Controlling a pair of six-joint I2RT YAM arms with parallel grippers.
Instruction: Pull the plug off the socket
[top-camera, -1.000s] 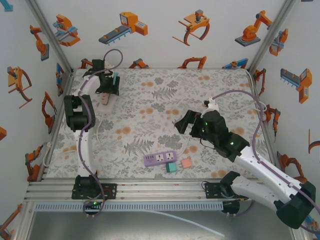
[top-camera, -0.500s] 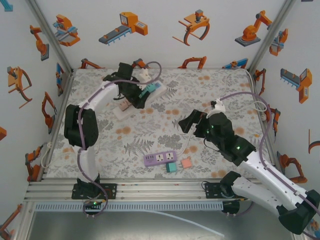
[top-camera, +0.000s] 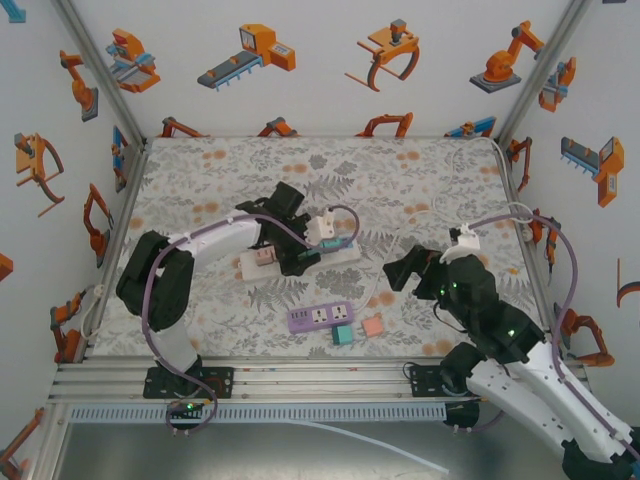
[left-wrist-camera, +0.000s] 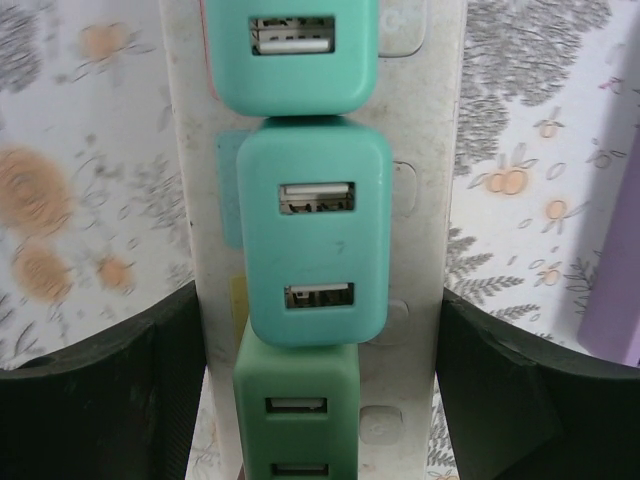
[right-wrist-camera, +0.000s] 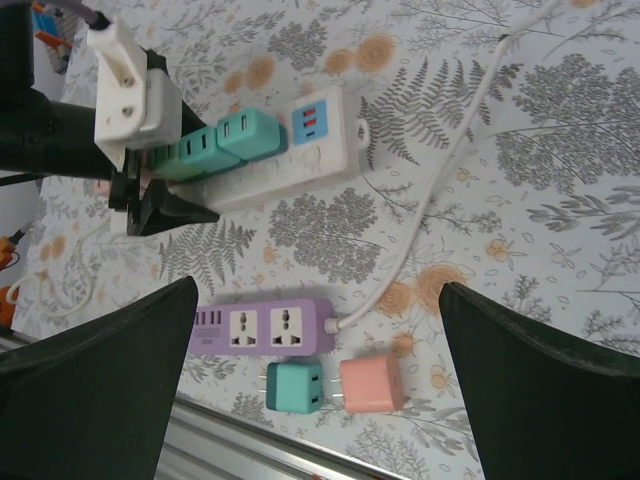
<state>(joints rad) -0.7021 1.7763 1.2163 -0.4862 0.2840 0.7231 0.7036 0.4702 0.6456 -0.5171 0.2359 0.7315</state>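
Since the overhead view gives the layout, log it first: the white power strip (top-camera: 343, 248) lies near the middle of the table (top-camera: 450, 180), its long axis running left to right with the right end angled slightly toward the far wall. You have three plugs seated in a row along that axis, USB faces pointing straight up at the left wrist camera: a top teal plug (left-wrist-camera: 290, 55), the middle teal plug (left-wrist-camera: 315, 235) and a green plug (left-wrist-camera: 297, 425), packed edge to edge. The left gripper (left-wrist-camera: 320, 292) hangs directly over the strip, jaws apart and set across its width. White strip shows between each of its fingers (left-wrist-camera: 100, 390) and the middle teal plug, so nothing is clamped. You cannot tell whether the fingers touch the strip's edges. In the right wrist view, a blue panel (right-wrist-camera: 310, 120) marks the strip's end away from the left arm. The right gripper (right-wrist-camera: 318, 290) hovers well apart from the white strip, jaws spread wide with nothing between them. Its view takes in a purple power strip (right-wrist-camera: 265, 327), roughly parallel to the white one, with a white cord (right-wrist-camera: 400, 270) leaving its right end. Just beside its near edge, a loose teal plug (right-wrist-camera: 295, 387) and a pink plug (right-wrist-camera: 367, 384) lie side by side.
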